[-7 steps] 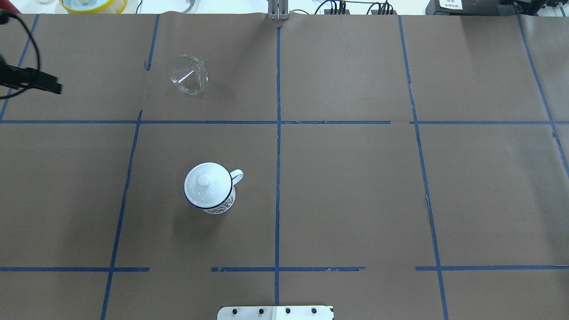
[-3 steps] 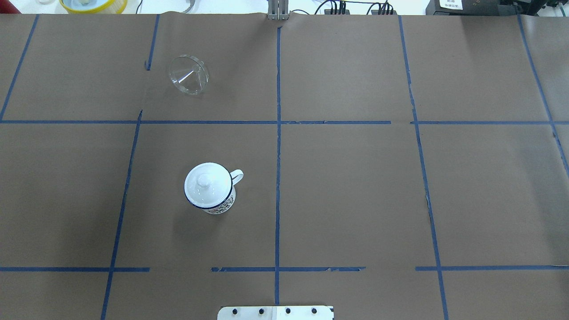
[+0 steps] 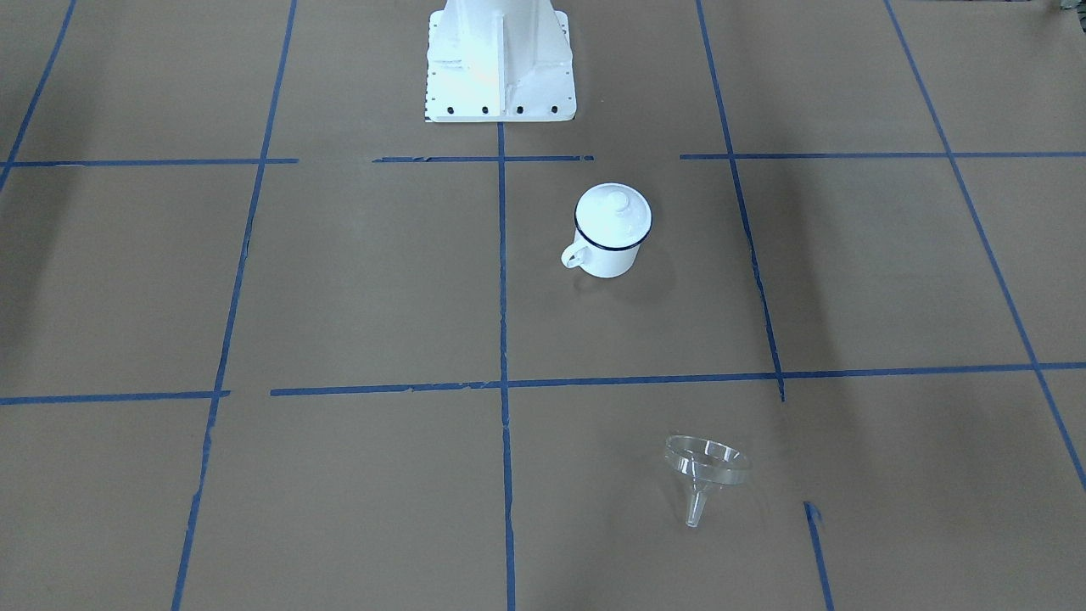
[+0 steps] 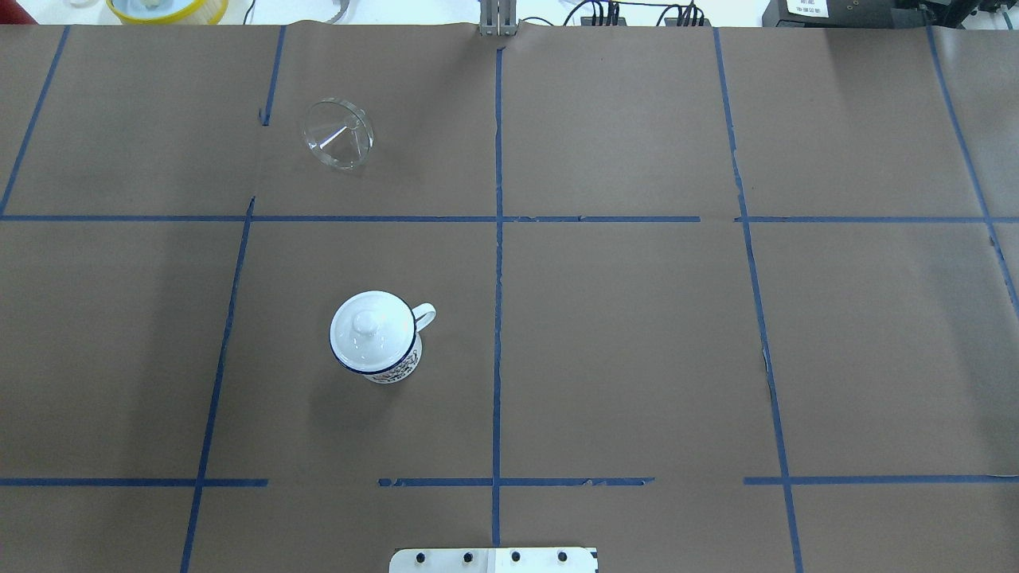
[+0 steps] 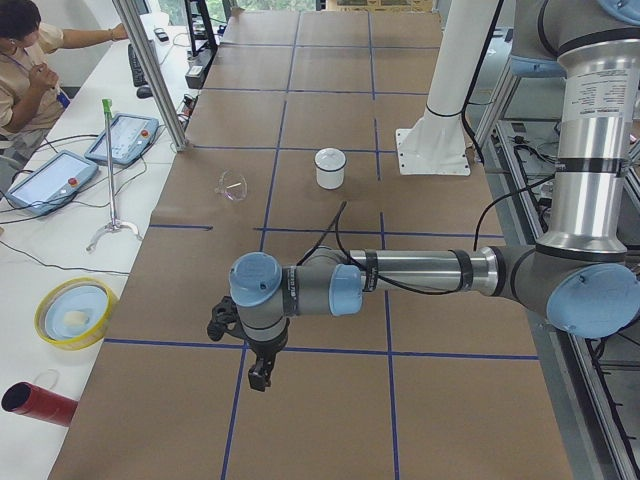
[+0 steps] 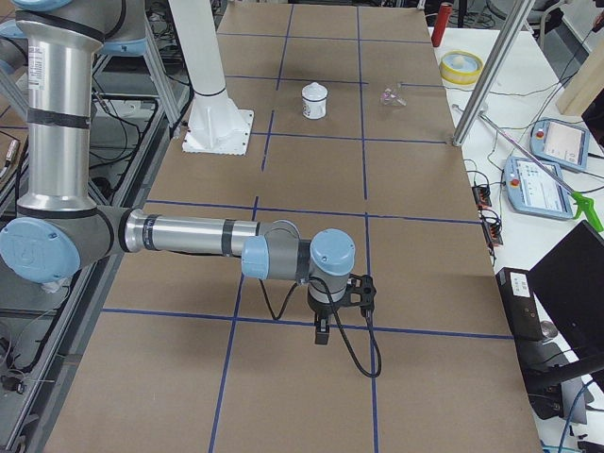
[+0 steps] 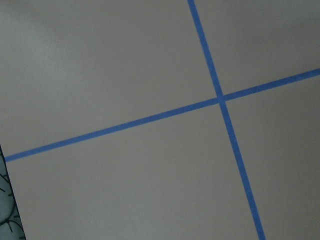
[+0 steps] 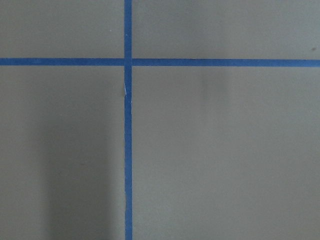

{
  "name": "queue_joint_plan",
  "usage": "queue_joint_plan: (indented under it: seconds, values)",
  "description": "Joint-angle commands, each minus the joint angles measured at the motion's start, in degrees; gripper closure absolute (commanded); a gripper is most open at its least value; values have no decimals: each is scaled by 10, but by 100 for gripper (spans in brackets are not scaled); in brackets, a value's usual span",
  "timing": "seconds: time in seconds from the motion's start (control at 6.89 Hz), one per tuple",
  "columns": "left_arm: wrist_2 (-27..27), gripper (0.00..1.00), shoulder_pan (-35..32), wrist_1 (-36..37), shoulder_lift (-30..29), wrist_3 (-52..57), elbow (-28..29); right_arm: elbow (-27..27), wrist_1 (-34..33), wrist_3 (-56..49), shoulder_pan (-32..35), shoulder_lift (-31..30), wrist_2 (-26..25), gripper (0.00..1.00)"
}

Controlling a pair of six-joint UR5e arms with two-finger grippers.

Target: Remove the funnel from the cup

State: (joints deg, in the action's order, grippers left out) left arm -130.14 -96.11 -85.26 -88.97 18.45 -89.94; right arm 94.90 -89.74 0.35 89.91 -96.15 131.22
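Note:
The clear funnel (image 4: 338, 143) lies tipped on its side on the brown paper, far from the cup; it also shows in the front view (image 3: 706, 465). The white cup (image 4: 396, 369) with a dark blue rim stands upright, covered by a white knobbed lid (image 4: 370, 326); the front view also shows the cup (image 3: 607, 255). My left gripper (image 5: 257, 378) hangs over the table's left end, well away from both. My right gripper (image 6: 321, 334) hangs over the right end. Both show only in the side views, so I cannot tell whether they are open or shut.
The robot's white base plate (image 3: 501, 59) stands at the table's near edge. Blue tape lines cross the paper. Off the table's far edge are a yellow bowl (image 5: 75, 312), a red cylinder (image 5: 35, 403), tablets (image 5: 125, 138), a metal post (image 5: 150, 70) and an operator (image 5: 20, 60).
A dark part of the left arm at the overhead view's left edge has moved out of that view. The funnel and the cup have not moved.

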Motion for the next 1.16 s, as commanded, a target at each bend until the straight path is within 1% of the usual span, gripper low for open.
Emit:
queue_joint_plan:
  seconds: [0.0,0.44,0.58,1.02]
  values:
    - [-6,0,-6,46,-3,-4,-16,0,0,0,0,0,0,0]
    - [-8,0,-6,43,4,1,-26,0,0,0,0,0,0,0]
    - [-6,0,-7,44,6,1,-38,0,0,0,0,0,0,0]
    - [-6,0,-7,45,6,1,-42,0,0,0,0,0,0,0]
